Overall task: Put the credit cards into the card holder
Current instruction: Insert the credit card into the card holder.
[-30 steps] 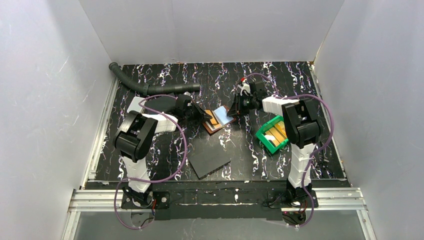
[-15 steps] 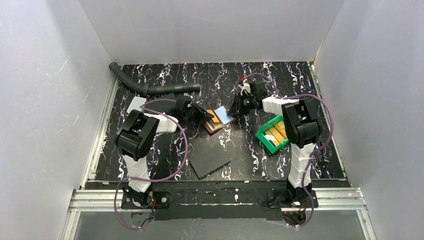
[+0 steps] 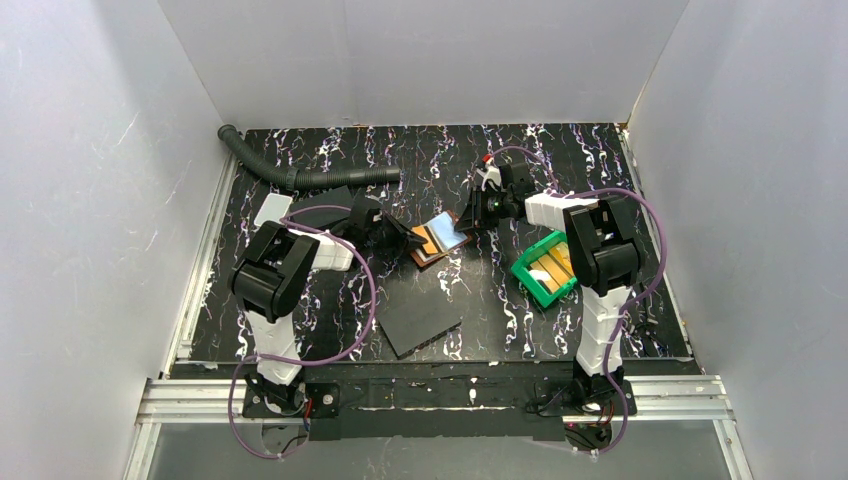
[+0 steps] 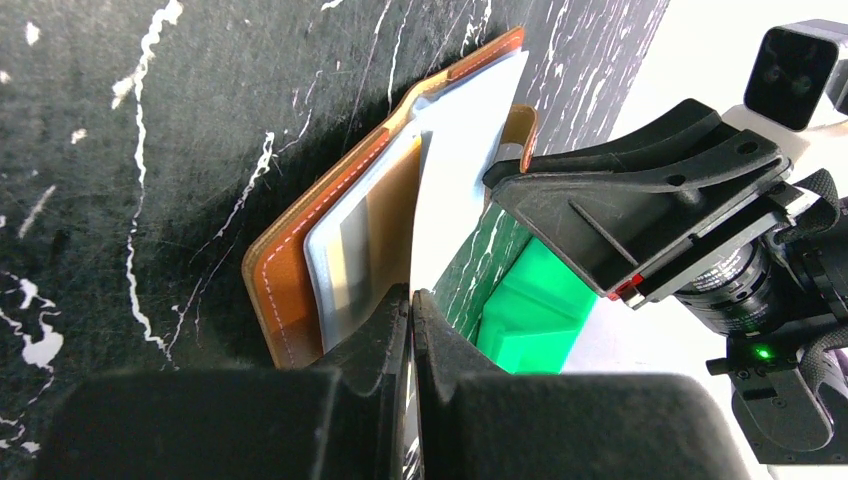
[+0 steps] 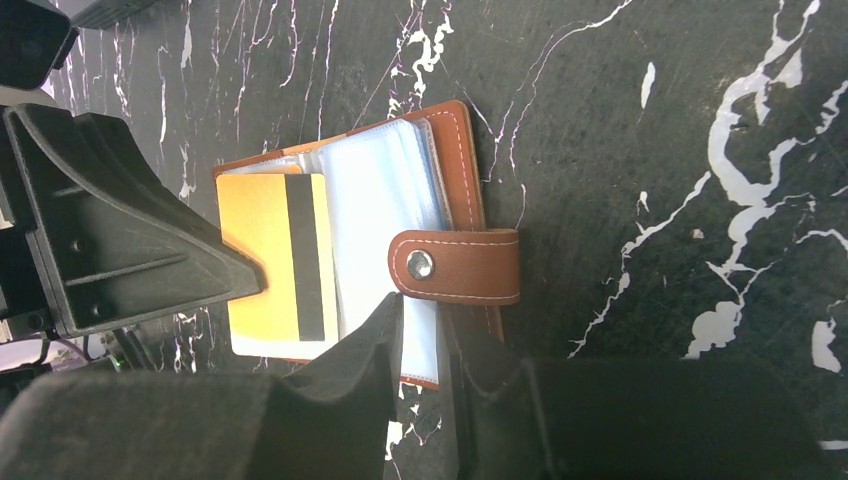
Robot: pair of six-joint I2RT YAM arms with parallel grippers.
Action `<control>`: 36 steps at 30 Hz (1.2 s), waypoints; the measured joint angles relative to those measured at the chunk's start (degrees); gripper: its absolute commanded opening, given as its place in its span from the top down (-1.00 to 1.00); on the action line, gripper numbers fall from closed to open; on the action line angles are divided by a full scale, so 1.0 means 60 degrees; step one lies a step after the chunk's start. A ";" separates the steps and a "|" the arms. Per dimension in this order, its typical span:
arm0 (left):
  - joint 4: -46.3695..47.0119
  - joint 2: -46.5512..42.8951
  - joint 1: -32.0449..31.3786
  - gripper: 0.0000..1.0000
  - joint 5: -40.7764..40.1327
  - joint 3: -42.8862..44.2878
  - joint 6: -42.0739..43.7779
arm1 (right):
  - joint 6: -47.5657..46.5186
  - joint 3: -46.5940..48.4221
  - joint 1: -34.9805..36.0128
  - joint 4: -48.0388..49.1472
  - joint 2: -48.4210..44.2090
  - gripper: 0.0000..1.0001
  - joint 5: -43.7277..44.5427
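Note:
The brown leather card holder [image 3: 440, 241] lies open mid-table, clear sleeves up and its snap tab [image 5: 455, 266] folded across them. My left gripper [image 3: 410, 239] is shut on an orange-yellow credit card [image 5: 265, 250] with a black stripe, held flat over the holder's left half. The left wrist view shows that card edge-on between my closed fingertips [image 4: 412, 297], beside the holder [image 4: 290, 260]. My right gripper [image 5: 425, 325] is shut, its tips against the holder's right side. More orange credit cards [image 3: 557, 262] lie in the green bin.
The green plastic bin [image 3: 527, 270] sits right of the holder, by the right arm. A dark grey slab [image 3: 418, 322] lies toward the front. A corrugated hose [image 3: 300, 177] curves along the back left, with a pale flat rectangle [image 3: 272, 208] near it.
My left gripper has carried the orange card a little toward the front, still over the open holder. The right gripper has stayed in place.

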 measured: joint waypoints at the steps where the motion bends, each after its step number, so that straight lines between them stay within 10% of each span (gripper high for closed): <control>1: 0.0007 0.0000 -0.0004 1.00 0.0011 0.0000 0.0000 | 0.0000 0.0000 0.0000 0.0000 0.0004 0.46 0.0000; 36: 0.0914 0.0448 -0.0168 1.00 -0.0295 0.0171 0.0397 | 0.0142 0.0004 0.0000 0.0160 0.0091 0.48 -0.0142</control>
